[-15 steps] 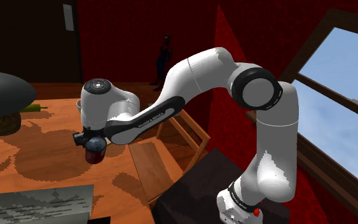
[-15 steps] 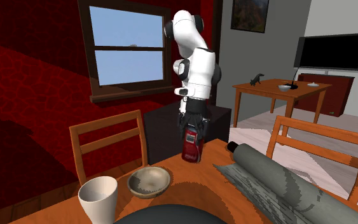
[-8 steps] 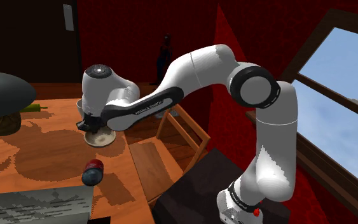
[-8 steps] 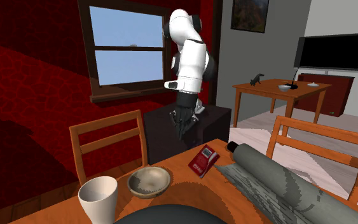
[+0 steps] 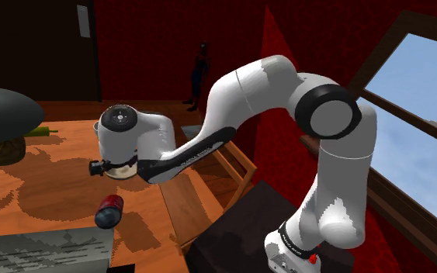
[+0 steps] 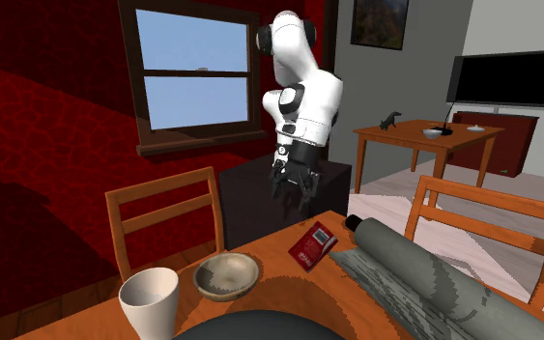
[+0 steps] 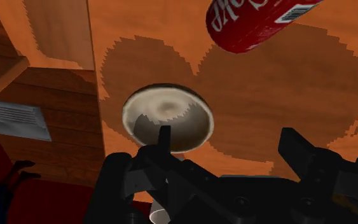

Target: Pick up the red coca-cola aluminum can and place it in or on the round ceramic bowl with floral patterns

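Two black fingers (image 7: 163, 141) of the pincer (image 7: 228, 147) stand well apart in the wrist view with nothing between them, so the pincer is wide open and has hold of nothing. Just past those fingertips sits the round dull-beige bowl (image 7: 168, 119), upright on the orange wooden desk (image 7: 279, 95), its darker inside showing. The red cylindrical can with white lettering (image 7: 260, 22) lies on its side on the same desk, beyond the bowl and apart from it, touching neither the bowl nor the fingers.

From the second exterior view the pincer (image 6: 292, 189) hangs in the air above the desk (image 6: 284, 290), fingers pointing down, clear of everything on it. The can (image 6: 312, 243) lies flat between the bowl (image 6: 226, 275) and a long grey roll (image 6: 424, 275), just beside the roll's near end and a little way from the bowl. A plain white cup (image 6: 150, 299) stands upright close to the bowl, on the side away from the can. A wooden chair (image 6: 163, 208) is drawn up at the desk's far edge, under a window (image 6: 192, 72) in the red wall.

Seen from the shoulder view, the white arm (image 5: 247, 85) reaches over the desk (image 5: 53, 178), and the can (image 5: 109, 211) lies tipped over near the desk's edge, lower in the picture than the hand.
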### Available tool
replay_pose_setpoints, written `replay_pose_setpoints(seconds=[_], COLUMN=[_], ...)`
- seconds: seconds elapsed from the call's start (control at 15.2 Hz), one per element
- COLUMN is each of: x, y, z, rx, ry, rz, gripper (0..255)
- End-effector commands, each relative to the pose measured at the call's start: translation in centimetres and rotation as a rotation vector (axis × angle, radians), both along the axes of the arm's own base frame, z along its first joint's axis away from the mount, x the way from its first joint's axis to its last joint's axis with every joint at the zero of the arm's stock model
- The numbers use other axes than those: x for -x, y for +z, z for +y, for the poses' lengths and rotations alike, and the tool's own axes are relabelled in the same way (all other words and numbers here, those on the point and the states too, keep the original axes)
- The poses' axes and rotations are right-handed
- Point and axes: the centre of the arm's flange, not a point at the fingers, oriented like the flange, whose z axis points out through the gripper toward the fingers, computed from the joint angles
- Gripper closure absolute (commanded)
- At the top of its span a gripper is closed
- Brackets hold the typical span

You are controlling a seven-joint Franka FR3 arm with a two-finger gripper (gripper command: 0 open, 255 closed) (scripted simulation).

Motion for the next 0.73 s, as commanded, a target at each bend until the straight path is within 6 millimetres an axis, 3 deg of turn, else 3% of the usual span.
replay_pose_setpoints(seconds=[0.0, 0.4, 0.66], x=[3.2, 11.7, 15.7], y=[-1.5, -7.5, -12.3], z=[1.9, 7.9, 11.7], rx=[0.027, 0.128, 0.189], ry=[-0.048, -0.169, -0.242], rz=[-0.089, -0.334, -0.483], gripper=[0, 0, 0])
